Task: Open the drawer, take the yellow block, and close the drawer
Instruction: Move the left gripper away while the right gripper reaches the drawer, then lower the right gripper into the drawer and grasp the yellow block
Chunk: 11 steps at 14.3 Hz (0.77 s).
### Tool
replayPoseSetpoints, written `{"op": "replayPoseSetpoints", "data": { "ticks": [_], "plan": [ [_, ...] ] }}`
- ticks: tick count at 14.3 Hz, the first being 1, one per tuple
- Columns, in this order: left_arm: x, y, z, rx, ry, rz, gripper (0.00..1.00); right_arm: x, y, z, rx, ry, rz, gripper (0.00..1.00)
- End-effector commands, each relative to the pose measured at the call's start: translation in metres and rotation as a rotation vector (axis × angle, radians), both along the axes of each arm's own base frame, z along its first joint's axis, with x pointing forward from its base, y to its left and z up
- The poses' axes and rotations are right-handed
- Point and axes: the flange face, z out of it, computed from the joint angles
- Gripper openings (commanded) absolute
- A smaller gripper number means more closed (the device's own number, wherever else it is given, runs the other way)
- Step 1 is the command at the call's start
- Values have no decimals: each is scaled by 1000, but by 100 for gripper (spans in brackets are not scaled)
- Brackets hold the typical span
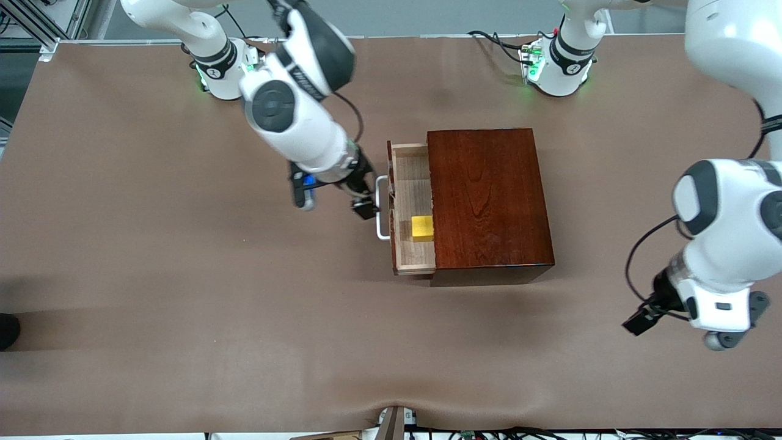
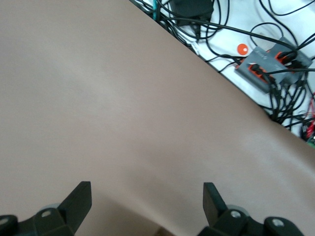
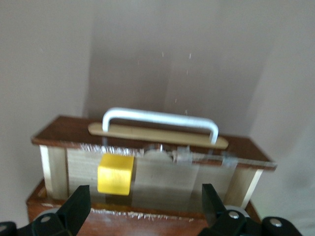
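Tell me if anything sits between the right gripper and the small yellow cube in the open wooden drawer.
Nothing visible does. The right gripper, jaws open, hovers at the white bar handle of the pale wooden drawer. The small yellow cube lies uncovered in the tray, just clear of the reddish-brown box's edge.

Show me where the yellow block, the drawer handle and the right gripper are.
yellow block [image 1: 422, 227]: front view, top face.
drawer handle [image 3: 160, 118]: right wrist view, middle of the white bar.
right gripper [image 1: 370, 206]: front view, between its fingertips, at the handle.
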Motion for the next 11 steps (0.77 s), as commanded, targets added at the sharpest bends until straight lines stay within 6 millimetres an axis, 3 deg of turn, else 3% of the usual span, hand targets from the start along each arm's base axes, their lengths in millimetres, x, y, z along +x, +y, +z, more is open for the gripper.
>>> {"op": "replayPoseSetpoints", "data": {
  "ticks": [1,4,9,11],
  "plan": [
    [-14,25,22,19,43,-97,100,9,34,-11,-19,-35,-57,100],
    [-17,35,22,31,66,-148,100,8,57,-34,-42,-87,-134,100],
    [-17,40,16,30,77,-145,100,16,68,-63,-65,-146,-169,100],
    [-17,40,16,30,77,-148,100,11,82,-71,-94,-182,-189,100]
  ]
}}
